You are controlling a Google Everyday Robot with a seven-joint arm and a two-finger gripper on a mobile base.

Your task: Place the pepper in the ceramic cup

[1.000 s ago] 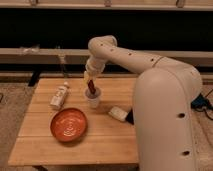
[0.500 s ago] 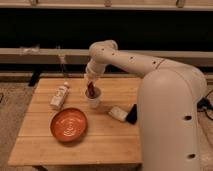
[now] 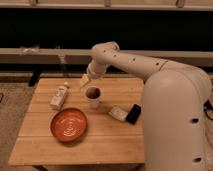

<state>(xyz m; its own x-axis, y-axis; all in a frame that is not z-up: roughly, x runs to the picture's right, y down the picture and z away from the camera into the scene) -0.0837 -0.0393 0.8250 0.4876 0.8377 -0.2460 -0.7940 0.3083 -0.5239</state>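
Observation:
The ceramic cup (image 3: 93, 97) stands upright near the middle of the wooden table (image 3: 107, 145). Something dark red fills its mouth; it looks like the pepper (image 3: 92, 92), lying inside the cup. My gripper (image 3: 85, 80) hangs at the end of the white arm, just above and to the left of the cup's rim and clear of it. Nothing shows in the gripper.
A white bottle with a label (image 3: 59, 96) lies on its side left of the cup. A round orange-red plate (image 3: 69, 124) sits at the front left. A pale packet (image 3: 117, 112) and a black object (image 3: 133, 113) lie right of the cup.
The gripper was down at the cup's mouth with the dark red pepper below it. It has since opened wider, and the pepper stays in the cup.

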